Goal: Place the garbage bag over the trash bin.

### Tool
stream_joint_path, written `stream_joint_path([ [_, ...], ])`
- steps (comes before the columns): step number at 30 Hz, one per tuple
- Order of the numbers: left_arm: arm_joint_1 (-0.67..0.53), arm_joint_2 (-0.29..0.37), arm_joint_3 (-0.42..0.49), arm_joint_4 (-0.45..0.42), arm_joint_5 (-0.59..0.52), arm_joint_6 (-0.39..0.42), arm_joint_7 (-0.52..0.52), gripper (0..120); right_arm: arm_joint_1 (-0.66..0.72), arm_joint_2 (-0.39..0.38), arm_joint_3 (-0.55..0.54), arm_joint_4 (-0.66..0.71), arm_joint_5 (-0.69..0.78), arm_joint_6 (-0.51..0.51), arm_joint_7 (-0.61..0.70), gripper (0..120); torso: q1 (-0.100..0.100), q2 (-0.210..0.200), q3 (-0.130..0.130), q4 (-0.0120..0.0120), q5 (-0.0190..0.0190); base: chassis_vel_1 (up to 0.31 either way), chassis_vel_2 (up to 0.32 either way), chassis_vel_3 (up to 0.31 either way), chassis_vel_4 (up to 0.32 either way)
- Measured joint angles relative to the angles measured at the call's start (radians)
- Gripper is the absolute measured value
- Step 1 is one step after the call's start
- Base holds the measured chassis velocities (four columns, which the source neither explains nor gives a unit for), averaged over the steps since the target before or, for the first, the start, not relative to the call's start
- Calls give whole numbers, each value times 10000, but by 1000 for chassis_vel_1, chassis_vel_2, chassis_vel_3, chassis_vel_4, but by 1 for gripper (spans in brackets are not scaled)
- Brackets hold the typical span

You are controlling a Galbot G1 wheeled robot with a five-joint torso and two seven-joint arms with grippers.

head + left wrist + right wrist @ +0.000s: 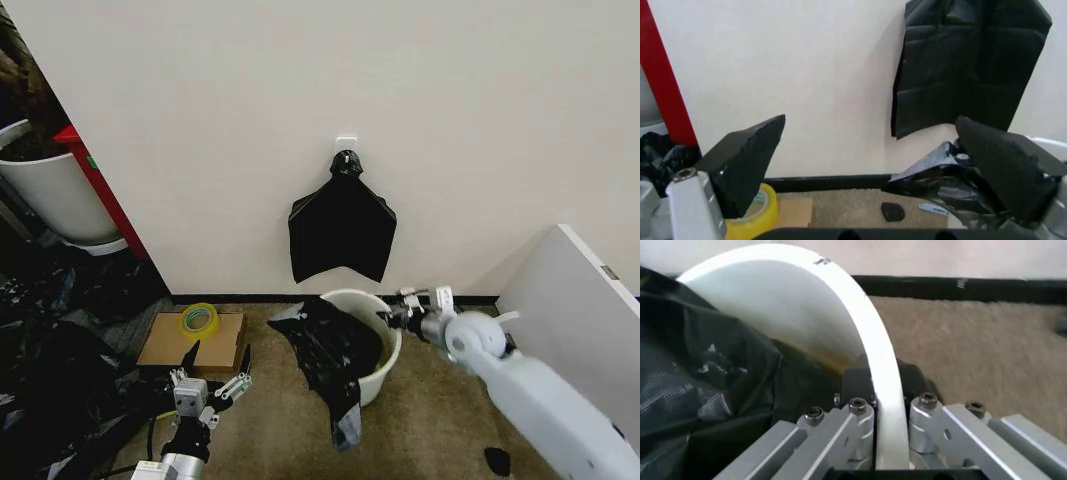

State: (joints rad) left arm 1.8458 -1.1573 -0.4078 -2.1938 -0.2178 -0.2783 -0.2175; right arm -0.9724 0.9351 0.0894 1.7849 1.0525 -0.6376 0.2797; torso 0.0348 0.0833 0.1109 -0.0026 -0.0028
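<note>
Carpeted floor: one trash bin (372,372), one garbage bag (335,355).

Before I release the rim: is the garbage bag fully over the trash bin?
No. The garbage bag drapes over the near-left side only; the trash bin rim's right side is bare.
</note>
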Motion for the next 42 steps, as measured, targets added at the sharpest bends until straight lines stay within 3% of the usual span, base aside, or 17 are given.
stream_joint_path([
  [4,-55,12,8,-85,-52,55,0,100,-775,729,507,839,320,233,1691,1,0,0,0,4,0,0,0,0,0],
  [9,-26,25,-4,-170,-113,71,-7,100,-1632,1720,828,1542,25,784,2515,1,0,0,0,5,2,0,0,0,0],
  [21,101,19,-77,-236,-314,69,-46,100,-2911,2996,805,1526,-2177,1699,2133,1,0,0,1,4,3,0,0,0,0],
  [42,77,23,24,-204,-247,87,-52,100,-2480,3267,482,744,-3243,2305,1969,1,1,1,2,3,1,0,0,0,0],
])
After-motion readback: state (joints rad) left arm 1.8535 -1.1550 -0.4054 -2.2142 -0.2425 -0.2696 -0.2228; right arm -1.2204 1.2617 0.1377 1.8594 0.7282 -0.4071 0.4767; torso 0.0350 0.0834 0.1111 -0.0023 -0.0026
